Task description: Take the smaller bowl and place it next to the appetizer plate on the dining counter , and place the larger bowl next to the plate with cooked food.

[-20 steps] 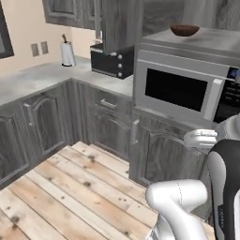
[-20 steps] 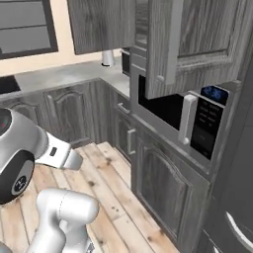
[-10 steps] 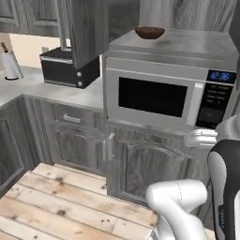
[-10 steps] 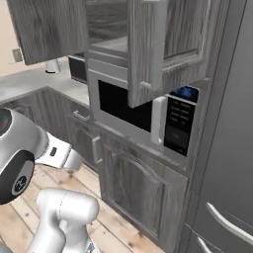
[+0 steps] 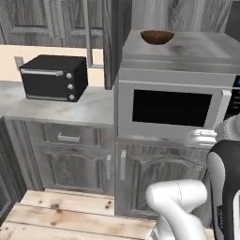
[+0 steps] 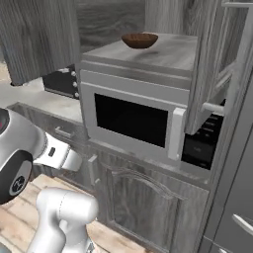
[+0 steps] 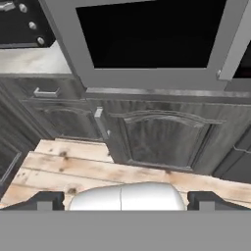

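Observation:
The smaller bowl, dark brown and wooden, sits on the shelf of the open cabinet above a grey microwave. In the hand view my gripper is open, its two dark fingertips far apart with nothing between them. It hangs low in front of the microwave, facing the lower cabinet door. The bowl is well above it. The larger bowl, both plates and the dining counter are out of view.
A black toaster oven stands on the grey counter left of the microwave. An open upper cabinet door juts out at the microwave's right side. Dark tall panels rise at the right. Wooden floor lies below.
The whole picture has shifted: the base has moved, and the microwave with the bowl now sits closer and nearer the middle. The gripper stays open.

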